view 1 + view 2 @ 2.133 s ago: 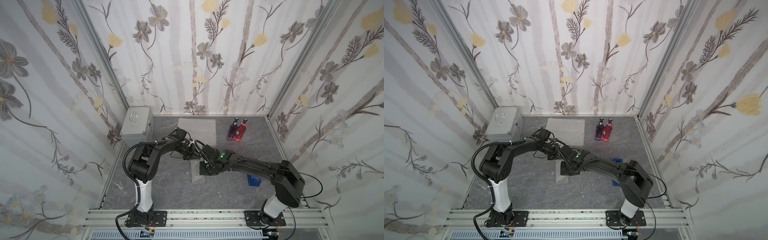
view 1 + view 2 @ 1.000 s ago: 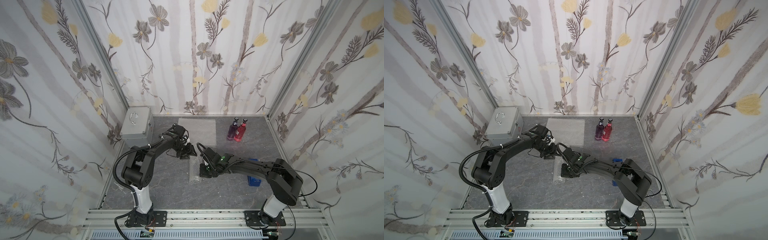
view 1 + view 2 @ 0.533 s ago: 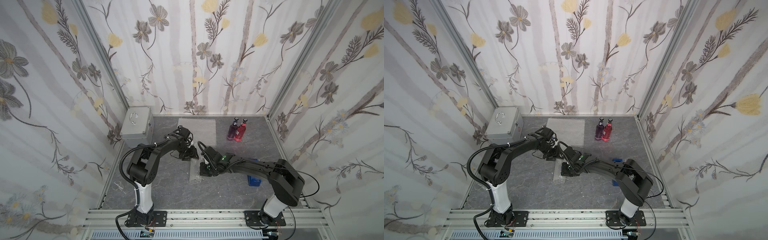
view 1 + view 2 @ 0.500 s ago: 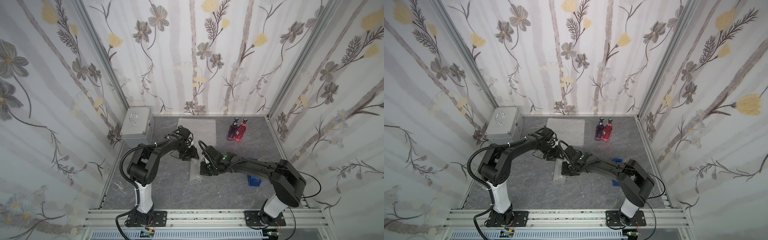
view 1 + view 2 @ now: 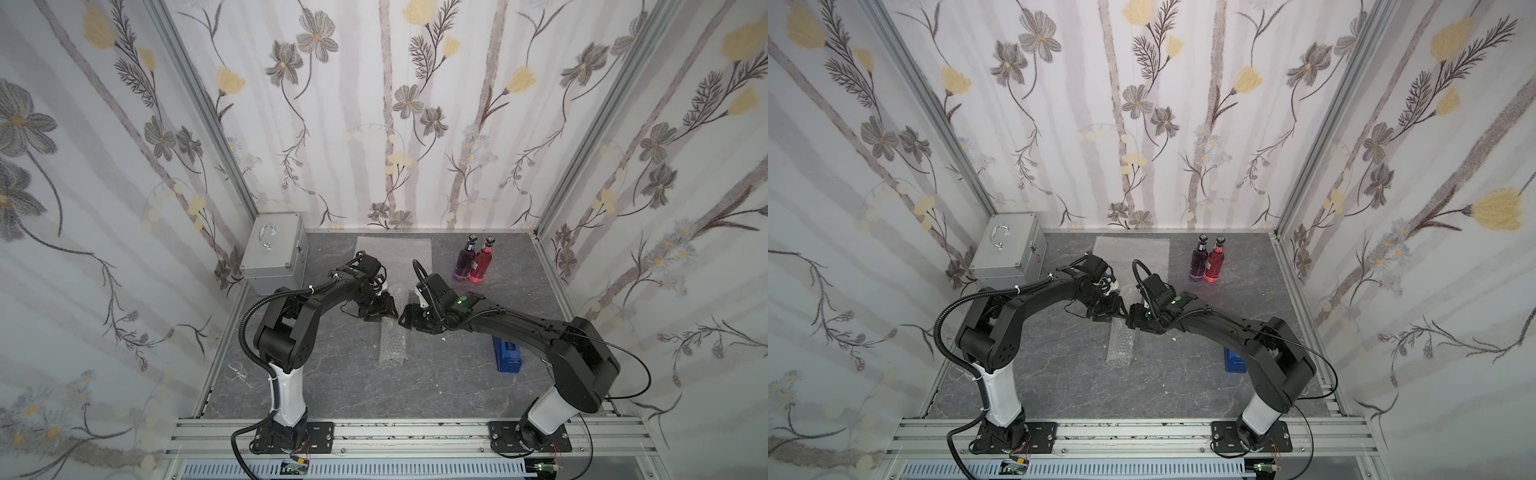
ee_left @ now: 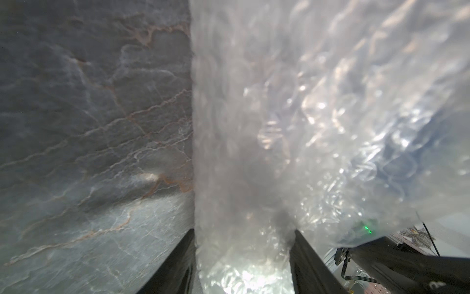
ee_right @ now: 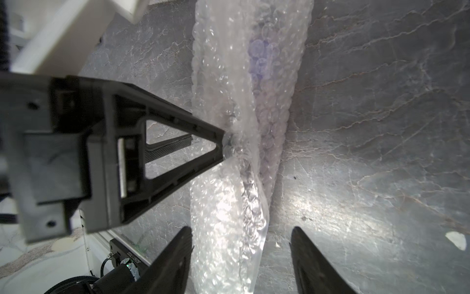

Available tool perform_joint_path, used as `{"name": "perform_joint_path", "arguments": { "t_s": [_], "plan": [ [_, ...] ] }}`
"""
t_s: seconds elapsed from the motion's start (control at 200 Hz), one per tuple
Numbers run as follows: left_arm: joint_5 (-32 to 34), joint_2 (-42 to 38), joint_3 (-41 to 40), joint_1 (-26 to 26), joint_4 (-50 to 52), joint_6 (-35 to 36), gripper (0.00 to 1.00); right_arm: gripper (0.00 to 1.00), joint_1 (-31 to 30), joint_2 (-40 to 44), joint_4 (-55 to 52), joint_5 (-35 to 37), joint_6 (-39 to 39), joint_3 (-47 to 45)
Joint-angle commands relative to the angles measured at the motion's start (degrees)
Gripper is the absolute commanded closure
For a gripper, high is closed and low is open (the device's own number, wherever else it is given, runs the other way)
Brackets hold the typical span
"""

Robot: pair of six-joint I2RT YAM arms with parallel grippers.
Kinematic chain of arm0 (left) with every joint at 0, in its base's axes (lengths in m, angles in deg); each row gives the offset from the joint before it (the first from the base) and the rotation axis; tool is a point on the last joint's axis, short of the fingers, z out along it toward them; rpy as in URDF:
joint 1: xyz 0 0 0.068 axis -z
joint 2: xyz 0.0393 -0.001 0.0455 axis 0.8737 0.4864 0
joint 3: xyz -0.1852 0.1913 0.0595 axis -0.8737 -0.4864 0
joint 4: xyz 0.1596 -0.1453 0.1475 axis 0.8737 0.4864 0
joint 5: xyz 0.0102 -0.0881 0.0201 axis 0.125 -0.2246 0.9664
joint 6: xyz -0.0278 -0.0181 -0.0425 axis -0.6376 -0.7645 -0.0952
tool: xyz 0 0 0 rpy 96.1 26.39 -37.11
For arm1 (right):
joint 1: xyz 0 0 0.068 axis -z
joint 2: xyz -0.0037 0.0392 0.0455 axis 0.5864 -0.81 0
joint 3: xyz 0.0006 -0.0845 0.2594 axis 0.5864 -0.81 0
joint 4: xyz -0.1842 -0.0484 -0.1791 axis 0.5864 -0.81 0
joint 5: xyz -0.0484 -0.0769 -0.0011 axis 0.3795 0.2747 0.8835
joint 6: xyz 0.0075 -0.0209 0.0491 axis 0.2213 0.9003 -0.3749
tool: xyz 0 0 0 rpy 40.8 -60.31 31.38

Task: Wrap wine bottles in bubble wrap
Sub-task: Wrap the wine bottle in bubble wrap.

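Floral walls (image 5: 374, 124) enclose a grey marbled surface (image 5: 332, 386); centre frame lies the bubble wrap (image 5: 393, 340), rolled round a purple wine bottle (image 7: 257, 53). Left pincer (image 6: 243, 254) clamps the roll's upper part; right pincer (image 7: 240, 244) stands apart. Best hold steady, then tuck the loose flap snugly.

The middle of the surface (image 5: 353, 386) is crowded: the left claw (image 5: 384, 312), clamped on the wrapped roll (image 5: 392, 340), and the right claw (image 5: 405, 320), jaws apart, almost touch, leaving no passage between them. At the back, a silver case (image 5: 274, 259) blocks the left corner, a flat bubble wrap sheet (image 5: 395, 251) lies centre, and two upright bottles (image 5: 464, 261) stand right. A blue tape dispenser (image 5: 508, 358) lies under the right arm (image 5: 519, 328); the front strip lies open.
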Motion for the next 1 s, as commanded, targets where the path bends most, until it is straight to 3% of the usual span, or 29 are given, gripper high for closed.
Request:
{"name": "perform_joint_path", "arguments": {
  "t_s": [0.0, 0.135, 0.425, 0.575, 0.859, 0.999],
  "plan": [
    [6.25, 0.28, -0.46, -0.02, 3.72, 0.77, 0.42, 0.37, 0.10, -2.79, 4.13, -2.00, 0.28, 1.46],
    [6.26, 0.23, -0.43, 0.03, 3.71, 0.78, 0.42, 0.47, 1.95, -4.85, 5.79, -3.97, 0.47, 0.91],
    [6.13, -0.49, -0.49, -0.16, 3.72, 0.86, 0.41, 1.00, 2.21, -5.89, 10.41, -7.77, 0.24, -2.80],
    [5.99, -1.06, -0.69, -0.21, 3.72, 0.94, 0.40, 1.00, 2.21, -6.48, 11.09, -8.62, 0.29, -2.90],
    [1.96, -8.48, -1.21, -0.55, 5.43, 3.18, 0.20, 1.00, 2.12, -7.83, 11.95, -8.61, -0.48, -2.65],
    [3.07, -10.24, -4.69, -0.98, 5.10, 5.19, 0.18, 1.00, 1.77, -9.32, 12.32, -8.89, -0.76, -1.61]
  ]
}}
